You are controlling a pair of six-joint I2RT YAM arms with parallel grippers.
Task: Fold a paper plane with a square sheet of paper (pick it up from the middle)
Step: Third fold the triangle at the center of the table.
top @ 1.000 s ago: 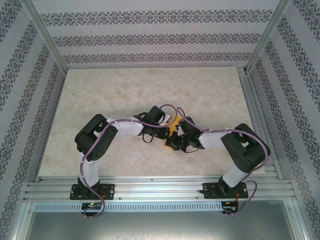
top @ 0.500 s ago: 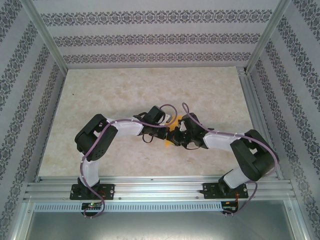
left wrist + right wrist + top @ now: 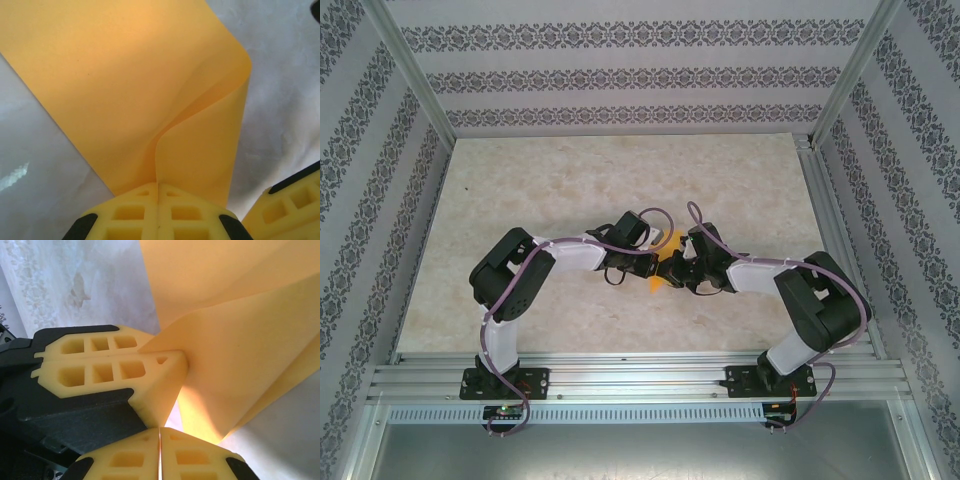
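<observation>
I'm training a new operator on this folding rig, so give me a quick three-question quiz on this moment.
1. True or false: the paper is a flat, unbent sheet.
2. Pick one. The left gripper is: A open; B shut on the paper; C shut on nothing.
3. Short answer: what colour are the left gripper's fingers?

Key
1. False: the paper curves over in a soft bend.
2. B: the paper runs into the seam between the closed fingers.
3. Yellow.
</observation>
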